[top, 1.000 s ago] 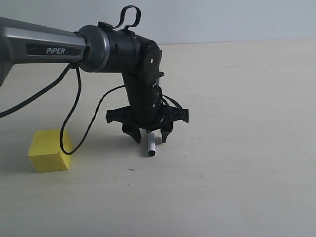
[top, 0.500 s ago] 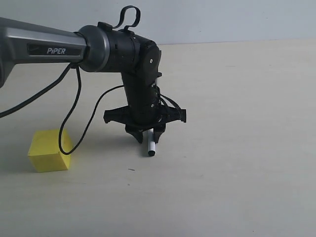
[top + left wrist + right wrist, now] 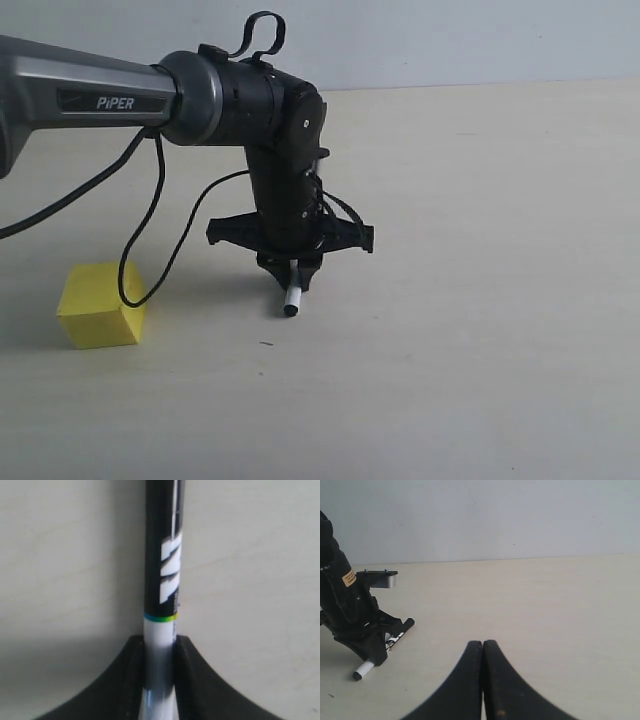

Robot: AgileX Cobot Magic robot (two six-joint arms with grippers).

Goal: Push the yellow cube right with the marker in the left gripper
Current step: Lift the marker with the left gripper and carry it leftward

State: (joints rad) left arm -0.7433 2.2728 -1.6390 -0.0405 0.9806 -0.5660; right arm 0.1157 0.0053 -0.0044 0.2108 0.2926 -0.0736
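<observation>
The marker (image 3: 292, 301) lies low over the table, its white end with a black tip poking out under my left gripper (image 3: 293, 275). In the left wrist view the marker (image 3: 162, 570) runs between the two black fingers (image 3: 131, 680), which press on its white barrel from both sides. The yellow cube (image 3: 97, 305) sits on the table well to the left of the gripper, apart from it. From the right wrist view I see the marker's tip (image 3: 362, 670) under the left gripper. My right gripper (image 3: 482, 645) is shut with nothing in it.
A black cable (image 3: 150, 215) hangs from the left arm and loops down next to the cube's right side. The pale table (image 3: 480, 300) stretches bare to the right, with a plain wall behind.
The left gripper's fingers have closed from wide apart onto the marker. The marker's visible end has shifted slightly left.
</observation>
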